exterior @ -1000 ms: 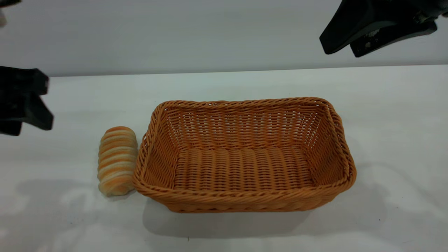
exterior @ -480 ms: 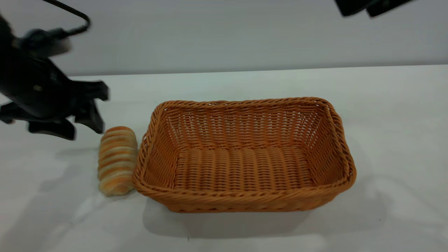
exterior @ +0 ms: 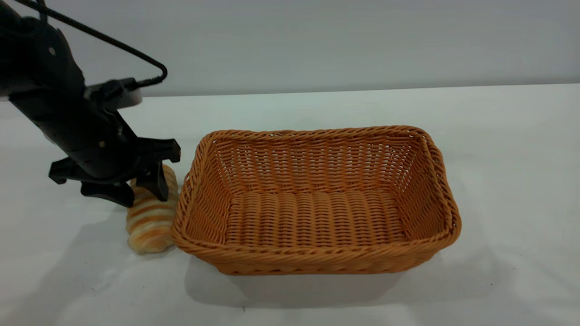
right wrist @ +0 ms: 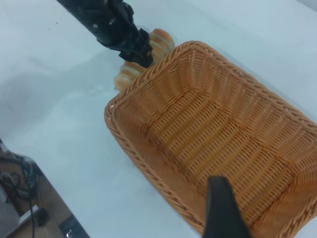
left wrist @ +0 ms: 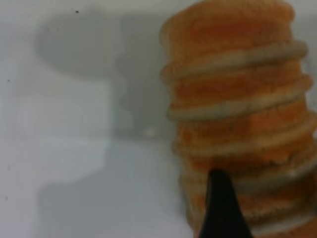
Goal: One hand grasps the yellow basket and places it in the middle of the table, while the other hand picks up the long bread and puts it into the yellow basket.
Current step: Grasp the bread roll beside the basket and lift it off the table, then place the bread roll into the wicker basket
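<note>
The yellow basket (exterior: 317, 260) stands empty at mid-table, long side toward the front. The long bread (exterior: 149, 224), cream and orange-brown striped, lies against the basket's left end. My left gripper (exterior: 135, 192) is open and lowered over the bread's far end, with one finger on each side. In the left wrist view the bread (left wrist: 237, 114) fills the right half of the picture behind one dark fingertip (left wrist: 220, 208). The right arm is out of the exterior view; its wrist view looks down on the basket (right wrist: 208, 134), the bread (right wrist: 159, 39) and the left gripper (right wrist: 133, 47) past one finger (right wrist: 220, 210).
White table (exterior: 507, 149) lies bare to the right of and behind the basket. The left arm's cable (exterior: 136, 56) loops above the table's back left. In the right wrist view the table's edge shows with cables (right wrist: 20, 173) below it.
The left arm has swung in from the left edge and come down over the bread's far end. The right gripper rose out of the exterior view at the top right. Basket and bread stayed put.
</note>
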Tool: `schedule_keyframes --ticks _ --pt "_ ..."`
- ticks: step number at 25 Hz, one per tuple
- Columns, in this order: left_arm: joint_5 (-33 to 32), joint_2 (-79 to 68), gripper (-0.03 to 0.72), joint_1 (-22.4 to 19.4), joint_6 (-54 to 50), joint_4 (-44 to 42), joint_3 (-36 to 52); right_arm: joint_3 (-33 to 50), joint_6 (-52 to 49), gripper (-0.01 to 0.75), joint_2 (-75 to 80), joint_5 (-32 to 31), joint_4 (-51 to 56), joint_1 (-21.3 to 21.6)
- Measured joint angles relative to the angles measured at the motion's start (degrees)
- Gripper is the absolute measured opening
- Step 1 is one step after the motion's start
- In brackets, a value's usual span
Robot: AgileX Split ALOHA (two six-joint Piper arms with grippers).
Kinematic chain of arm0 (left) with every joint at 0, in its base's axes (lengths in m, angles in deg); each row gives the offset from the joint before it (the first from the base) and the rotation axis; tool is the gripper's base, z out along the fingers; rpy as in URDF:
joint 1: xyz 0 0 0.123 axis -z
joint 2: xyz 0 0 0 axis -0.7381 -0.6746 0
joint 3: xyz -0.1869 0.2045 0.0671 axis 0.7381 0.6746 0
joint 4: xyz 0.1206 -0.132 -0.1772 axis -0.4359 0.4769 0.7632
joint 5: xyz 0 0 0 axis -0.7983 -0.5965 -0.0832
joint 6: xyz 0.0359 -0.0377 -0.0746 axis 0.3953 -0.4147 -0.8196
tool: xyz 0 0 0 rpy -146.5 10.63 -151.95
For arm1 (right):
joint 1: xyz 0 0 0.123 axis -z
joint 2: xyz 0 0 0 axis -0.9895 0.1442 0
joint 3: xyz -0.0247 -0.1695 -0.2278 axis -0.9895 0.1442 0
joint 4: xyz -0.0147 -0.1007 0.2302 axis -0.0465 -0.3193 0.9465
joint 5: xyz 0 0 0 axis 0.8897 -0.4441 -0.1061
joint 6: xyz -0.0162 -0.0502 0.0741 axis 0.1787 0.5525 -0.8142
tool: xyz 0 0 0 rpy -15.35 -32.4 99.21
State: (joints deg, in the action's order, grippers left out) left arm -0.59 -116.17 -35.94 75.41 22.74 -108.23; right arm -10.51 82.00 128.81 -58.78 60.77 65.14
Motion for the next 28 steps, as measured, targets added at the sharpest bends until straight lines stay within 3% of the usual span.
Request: schedule_keyframes --ticks 4,7,9,14,20,28 --pt "3.1 -1.7 0.505 0.0 0.0 0.0 0.0 0.0 0.6 0.503 0.0 -0.3 0.0 0.0" --pt "4.4 -2.8 0.439 0.0 -0.7 0.0 -0.1 0.0 1.1 0.503 0.0 -0.4 0.0 0.0" --pt "4.7 -3.3 0.356 0.1 -1.1 0.0 -0.3 0.1 1.2 0.503 0.0 -0.4 0.0 0.0" --pt "5.1 -3.5 0.069 0.1 -0.5 0.0 -0.3 0.1 1.4 0.503 0.0 -0.4 0.0 0.0" --pt "4.1 -0.8 0.059 0.1 1.6 -0.1 -0.3 0.1 1.4 0.503 0.0 -0.4 0.0 0.0" --pt "0.7 13.2 0.059 1.5 1.7 -0.2 -0.3 0.2 1.4 0.503 0.0 -1.0 0.0 0.0"
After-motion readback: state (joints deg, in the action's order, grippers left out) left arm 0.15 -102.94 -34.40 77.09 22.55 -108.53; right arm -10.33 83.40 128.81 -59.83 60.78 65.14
